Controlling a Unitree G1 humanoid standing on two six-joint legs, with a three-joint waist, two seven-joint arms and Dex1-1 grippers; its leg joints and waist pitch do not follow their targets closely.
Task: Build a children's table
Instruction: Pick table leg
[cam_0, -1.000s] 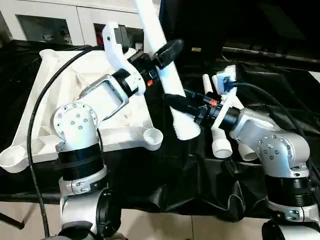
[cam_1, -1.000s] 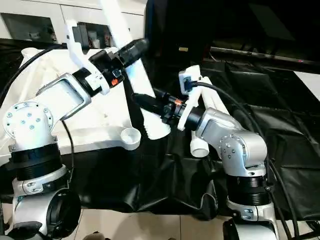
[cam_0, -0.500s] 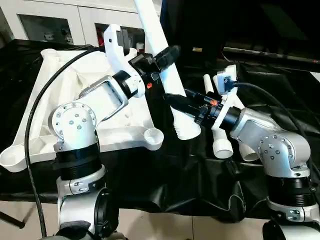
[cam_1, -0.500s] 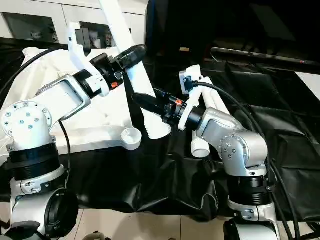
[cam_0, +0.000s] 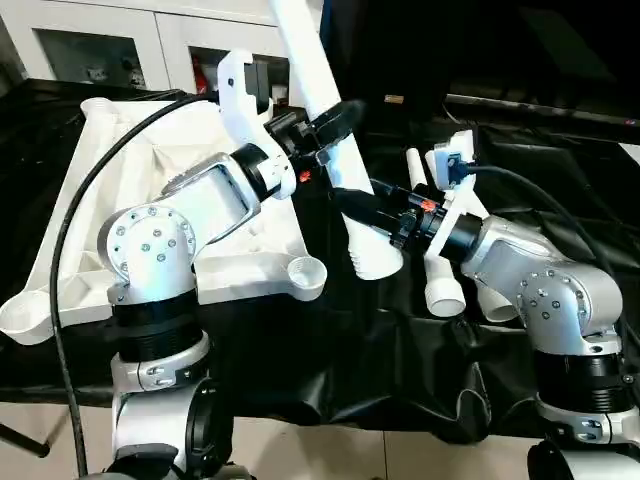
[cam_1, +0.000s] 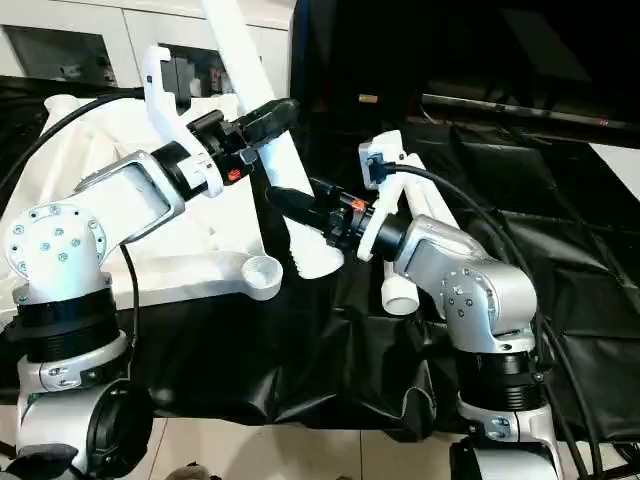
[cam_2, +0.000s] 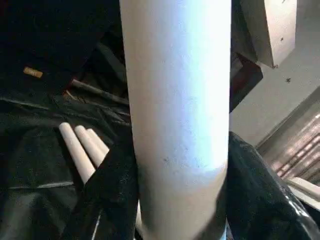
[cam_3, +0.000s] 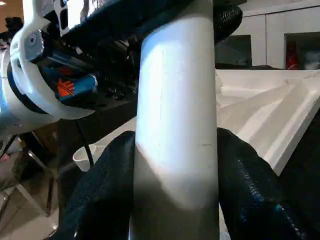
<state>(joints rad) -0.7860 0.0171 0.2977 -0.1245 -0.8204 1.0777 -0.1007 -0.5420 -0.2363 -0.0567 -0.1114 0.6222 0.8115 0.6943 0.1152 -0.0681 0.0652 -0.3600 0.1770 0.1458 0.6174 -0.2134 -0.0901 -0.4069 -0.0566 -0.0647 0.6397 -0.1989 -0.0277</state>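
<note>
Table leg (cam_0: 330, 150): tilted, clamped by left gripper (cam_0: 322, 123) above and right gripper (cam_0: 362, 207) below. Threaded end hangs near the top (cam_0: 120, 200)'s corner socket (cam_0: 305, 270). Risk: slanted entry could jam it.

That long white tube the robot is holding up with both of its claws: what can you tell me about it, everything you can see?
The leg is a long, smooth white tube of what looks like plastic, widening toward a ridged, thread-like lower end. It is held off the black cloth, tilted, its upper end running out past the picture's top. The left gripper clamps its middle and the right gripper grips lower down, black fingers either side. Its ridged end hangs just beside the corner socket of the upturned table top, not yet in it.
</note>
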